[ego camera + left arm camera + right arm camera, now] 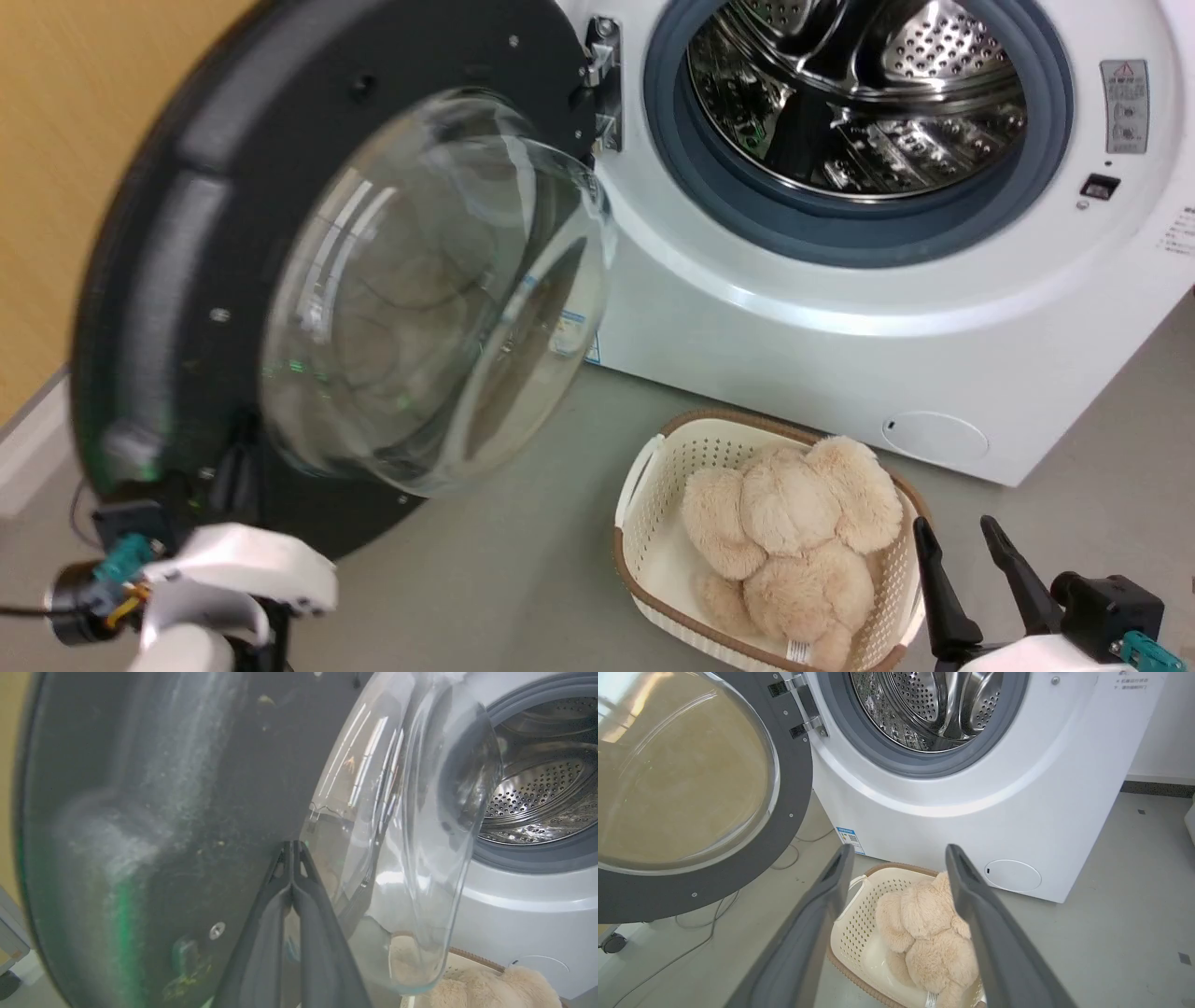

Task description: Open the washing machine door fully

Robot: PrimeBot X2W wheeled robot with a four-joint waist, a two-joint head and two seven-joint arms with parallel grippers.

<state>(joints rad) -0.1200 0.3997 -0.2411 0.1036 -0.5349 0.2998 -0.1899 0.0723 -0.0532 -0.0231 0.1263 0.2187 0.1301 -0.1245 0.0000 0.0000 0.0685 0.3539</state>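
Jaws, left gripper [293, 848]: the 2 dark fingers [322, 942] are pressed together tip to tip, with nothing seen between them. The tips sit at the black inner face of the washing machine door [187, 788], right where the black meets the glass bowl [411, 835]. Whether they actually touch it cannot be told.

Jaws, right gripper [899, 854]: spread wide with nothing held, low at the robot's right over the floor [523, 579] and well apart from the door.

Just beyond the right gripper, a white perforated basket [653, 541] with a brown rim stands on the floor. 1 beige plush toy [794, 541] lies inside it and fills most of it. The basket is near the front foot of the white washing machine [794, 355] but not touching it.

The door stands open on the robot's left, carried by the metal hinge [605, 84] at the left edge of the opening. Its inner side, with the bulging bowl, is turned toward the head camera. The door's lower rim hangs near the left gripper's wrist.

On the machine front, a round white cover [934, 439] sits low at the right. The grey-blue rubber ring [794, 233] is fully exposed, and behind it the perforated steel drum [868, 93] shows no load in the visible part.

Farthest left, behind the door, is a yellow wall [56, 140].
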